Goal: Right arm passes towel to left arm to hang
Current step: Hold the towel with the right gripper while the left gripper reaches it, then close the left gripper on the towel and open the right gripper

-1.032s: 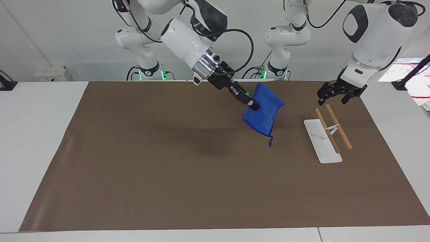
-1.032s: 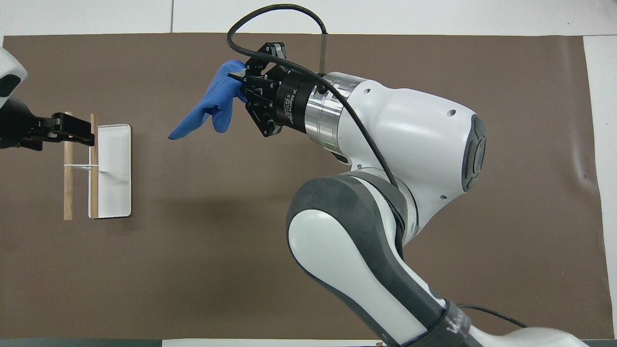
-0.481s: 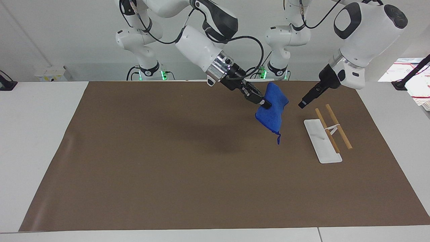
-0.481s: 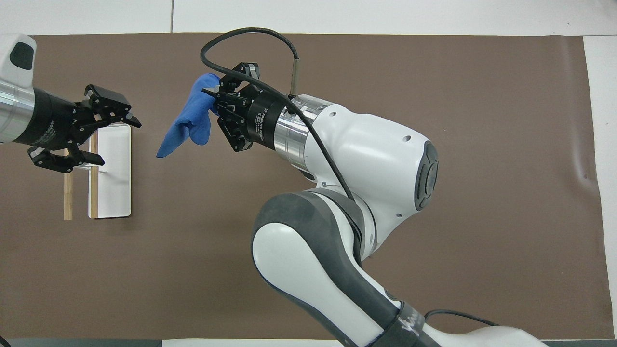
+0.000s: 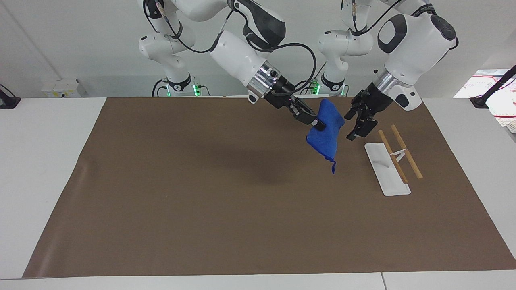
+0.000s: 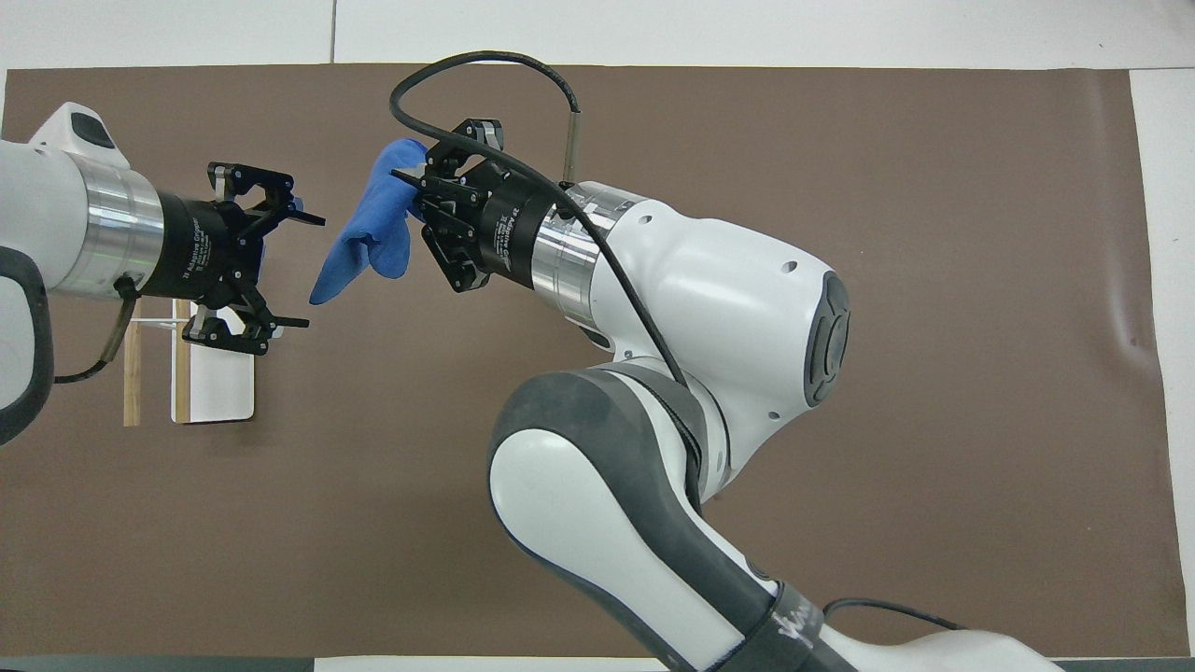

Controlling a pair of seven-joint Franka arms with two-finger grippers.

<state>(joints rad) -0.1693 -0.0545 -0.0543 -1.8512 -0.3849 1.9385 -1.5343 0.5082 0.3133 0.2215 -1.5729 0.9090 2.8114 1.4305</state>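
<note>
My right gripper (image 5: pixel 319 124) is shut on the upper part of the bright blue towel (image 5: pixel 325 137) and holds it up over the brown mat. The towel hangs down with its thin loop (image 5: pixel 333 167) at the lowest corner. In the overhead view the right gripper (image 6: pixel 413 189) grips the towel (image 6: pixel 369 238) from the side. My left gripper (image 5: pixel 350 127) is open and sits right beside the towel, with a small gap between them. In the overhead view the left gripper (image 6: pixel 313 273) has its jaws spread wide toward the towel's hanging end.
A rack with a white base (image 5: pixel 385 171) and two wooden rods (image 5: pixel 406 157) stands on the mat toward the left arm's end; in the overhead view this rack (image 6: pixel 219 387) lies partly under the left gripper. The brown mat (image 5: pixel 201 201) covers the table.
The left gripper has swung from over the rack's rods toward the towel and turned its open jaws to face it. The right arm first carried the towel toward it, then stayed still.
</note>
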